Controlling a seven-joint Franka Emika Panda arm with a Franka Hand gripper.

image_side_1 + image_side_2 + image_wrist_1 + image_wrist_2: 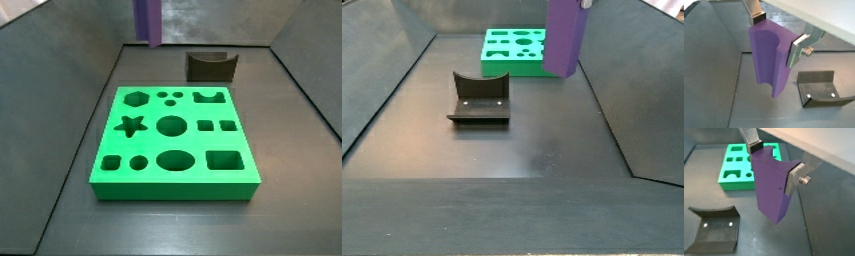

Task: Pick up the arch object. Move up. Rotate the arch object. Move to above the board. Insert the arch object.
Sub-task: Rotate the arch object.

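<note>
The arch object (769,55) is a tall purple block hanging upright in the air, with my gripper (779,31) shut on its upper end. In both wrist views the silver fingers (794,178) press its two sides near the scooped top. Both side views show the purple arch object (148,20) (564,37) lifted off the floor, and the gripper itself is cut off by the frame edge there. The green board (177,140) lies flat on the floor with its shaped holes facing up. The block hangs beyond the board's far edge, near the fixture.
The dark fixture (210,65) (480,97) stands on the floor between the board's end and the bin wall. It also shows in both wrist views, below the block (821,89) (716,226). Sloped grey walls (67,110) enclose the floor.
</note>
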